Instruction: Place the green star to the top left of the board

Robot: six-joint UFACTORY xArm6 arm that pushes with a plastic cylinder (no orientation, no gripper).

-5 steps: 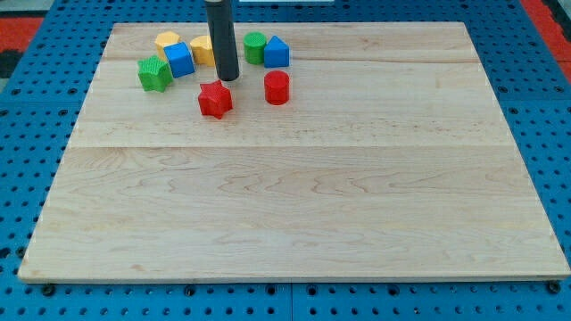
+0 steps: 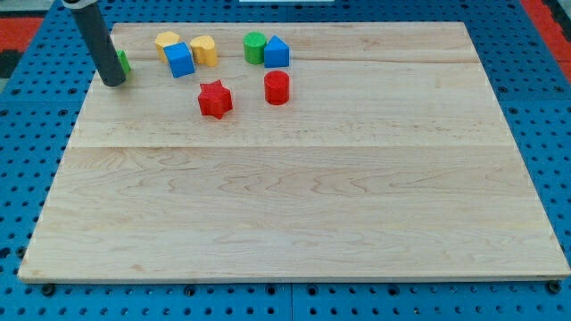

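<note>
A straight, dark grey cylindrical rod is showing a smooth matte finish; a lighter grey collar is capping its upper end, and my tip (image 2: 113, 83) is ending blunt and round.

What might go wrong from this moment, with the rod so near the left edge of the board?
1. The green star is mostly hidden behind my tip and lies near the left edge of the board; one more push toward the view's left may slide it off.
2. With the star hidden, its exact position is hard to check.
</note>
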